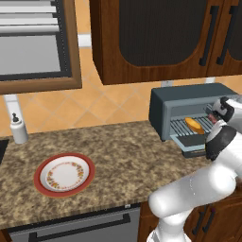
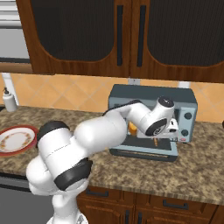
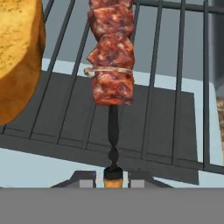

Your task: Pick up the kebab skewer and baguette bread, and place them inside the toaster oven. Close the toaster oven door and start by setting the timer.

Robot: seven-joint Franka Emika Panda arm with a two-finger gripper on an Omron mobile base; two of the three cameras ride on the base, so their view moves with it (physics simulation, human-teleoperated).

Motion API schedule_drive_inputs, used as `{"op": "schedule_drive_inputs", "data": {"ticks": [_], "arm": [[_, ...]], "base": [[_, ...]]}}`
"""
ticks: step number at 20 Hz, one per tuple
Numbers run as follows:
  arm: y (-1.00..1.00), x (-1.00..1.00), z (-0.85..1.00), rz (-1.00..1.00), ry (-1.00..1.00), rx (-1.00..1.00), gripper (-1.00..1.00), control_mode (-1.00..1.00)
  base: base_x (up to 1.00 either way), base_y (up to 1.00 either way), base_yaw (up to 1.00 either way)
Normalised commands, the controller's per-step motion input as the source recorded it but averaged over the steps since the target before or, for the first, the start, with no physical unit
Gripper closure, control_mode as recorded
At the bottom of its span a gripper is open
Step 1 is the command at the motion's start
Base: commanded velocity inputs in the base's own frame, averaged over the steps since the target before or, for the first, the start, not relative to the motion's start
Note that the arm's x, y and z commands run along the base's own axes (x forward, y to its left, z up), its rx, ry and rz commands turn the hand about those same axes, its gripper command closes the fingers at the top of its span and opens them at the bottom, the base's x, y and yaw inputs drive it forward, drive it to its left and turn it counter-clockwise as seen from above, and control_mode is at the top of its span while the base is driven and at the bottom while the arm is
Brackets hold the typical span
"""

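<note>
Wire rack [image 3: 175,87] under unlabelled kebab skewer [image 3: 111,52]

We saw a red-rimmed plate [image 1: 64,174] with a floral band lying on the speckled granite counter [image 1: 123,156]. A small white bottle [image 1: 19,129] stood near the tiled wall, well apart from the plate. Dark wooden cabinets [image 2: 131,37] with black handles hung above the counter.

One toaster oven [image 1: 189,106], one baguette bread [image 1: 194,125], one kebab skewer [image 3: 111,65], one plate [image 1: 64,174], perhaps one bottle [image 1: 18,128].
</note>
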Motion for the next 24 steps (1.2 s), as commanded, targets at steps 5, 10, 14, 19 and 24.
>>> {"op": "schedule_drive_inputs", "data": {"ticks": [5, 10, 14, 19, 24], "arm": [[-0.16, 0.53, -0.16, 0.00, -0.02, 0.01, 1.00, -1.00], [-0.04, 0.32, -0.36, 0.00, 0.00, 0.00, 1.00, -1.00], [-0.14, 0.11, -0.41, 0.00, -0.03, 0.00, 1.00, -1.00], [-0.16, 0.00, -0.30, 0.00, -0.04, 0.00, 1.00, -1.00], [-0.01, 0.00, -0.01, 0.00, 0.00, 0.00, -1.00, -1.00]], "base": [[0.00, 0.00, 0.00], [0.00, 0.00, 0.00], [0.00, 0.00, 0.00], [0.00, 0.00, 0.00], [0.00, 0.00, 0.00]]}}
